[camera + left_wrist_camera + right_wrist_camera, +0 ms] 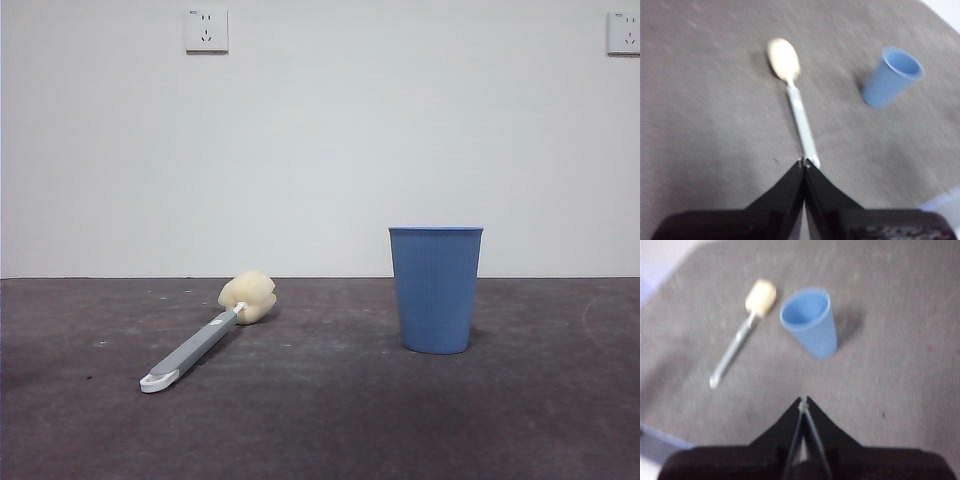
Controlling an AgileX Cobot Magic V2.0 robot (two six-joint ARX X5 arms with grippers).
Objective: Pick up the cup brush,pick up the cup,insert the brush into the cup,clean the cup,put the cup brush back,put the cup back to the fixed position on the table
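Cup brush (205, 340): lying flat, lower left of front frame, sponge head rearward
Cup (435, 288): upright, right of centre, apart from brush
Table (320, 430): nothing between them
Left gripper (804, 162): clenched, empty
Right gripper (803, 401): clenched, empty
Wall sockets (206, 30): top corners

Even soft light, blurry wrist views

The cup (435, 290) looks like blue plastic, finely ribbed down its wall with a smooth rim band. The cup brush (205, 338) has a smooth grey handle and a porous cream sponge head. The surface (330, 420) is dark grey, matt and scuffed.
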